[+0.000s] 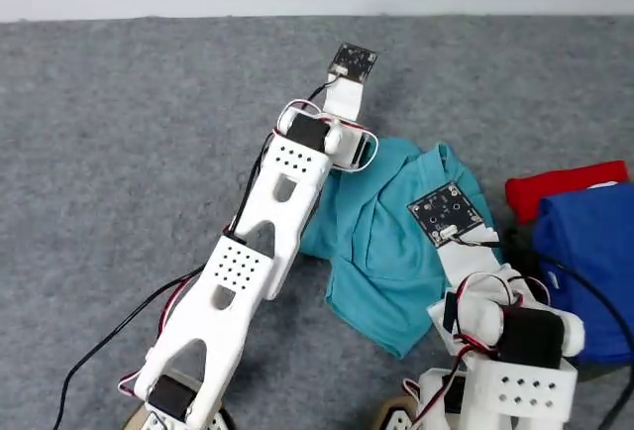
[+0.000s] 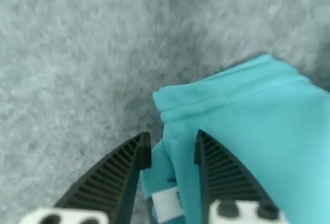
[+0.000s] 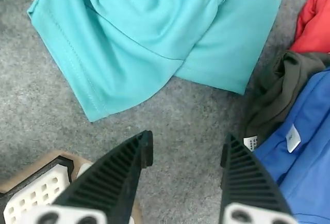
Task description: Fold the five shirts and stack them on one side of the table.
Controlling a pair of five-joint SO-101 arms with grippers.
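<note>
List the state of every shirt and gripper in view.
Teal shirt: crumpled, unfolded, one edge between the left gripper's open fingers.
Red shirt: bunched beside the blue shirt.
Blue shirt: heaped, label showing.
Dark olive shirt: crumpled against the blue shirt.
Left gripper: part open around the teal shirt's edge.
Right gripper: open, empty.

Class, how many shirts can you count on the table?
4: teal shirt mid-table; red shirt, blue shirt and dark shirt bunched together beside it. Another may be hidden.
</note>
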